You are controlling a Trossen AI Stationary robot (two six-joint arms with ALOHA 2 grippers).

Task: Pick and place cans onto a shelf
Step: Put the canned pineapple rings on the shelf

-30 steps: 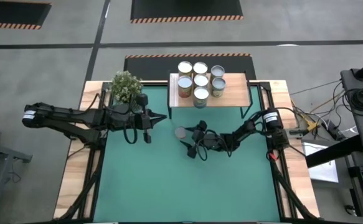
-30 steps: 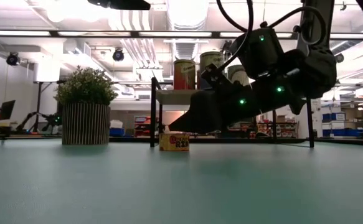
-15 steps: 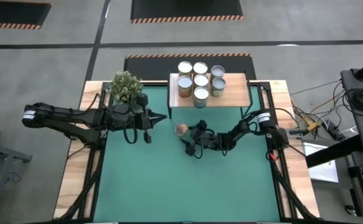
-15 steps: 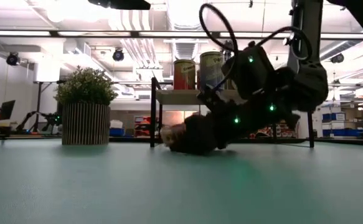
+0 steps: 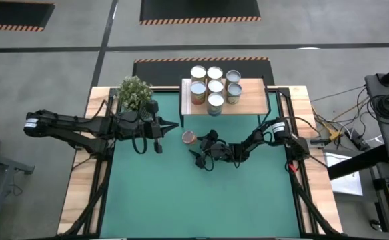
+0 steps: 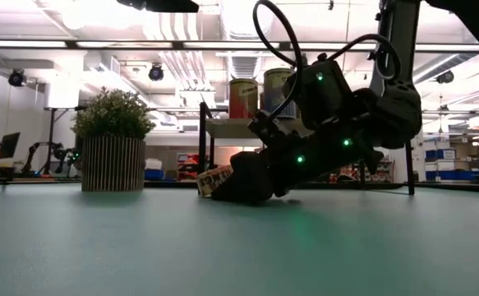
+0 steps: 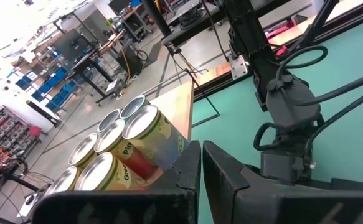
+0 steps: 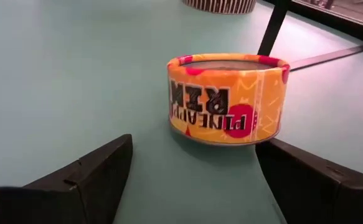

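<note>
- Orange tin [image 5: 189, 137] now lies tipped on the mat [image 5: 181, 200], nudged leftward as the right gripper [image 5: 197, 158] came low — fingers wide, nothing held.
- Left gripper [image 5: 158, 144] waits closed.
- Seven cans [image 5: 215, 86] sit on the shelf [image 5: 251, 100].

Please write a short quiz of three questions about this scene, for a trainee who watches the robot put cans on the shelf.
1. True or false: the right gripper is shut on the flat orange can.
2. How many cans stand on the shelf in the high view? A) three B) seven C) nine
3. Fill in: the left gripper is ___ and holds nothing.

Key
1. False. Its fingers stand open on both sides of the can, which lies on the green mat.
2. B. Seven cans stand on the board; the flat orange can is the only one on the mat, near the potted plant.
3. Shut.
</note>
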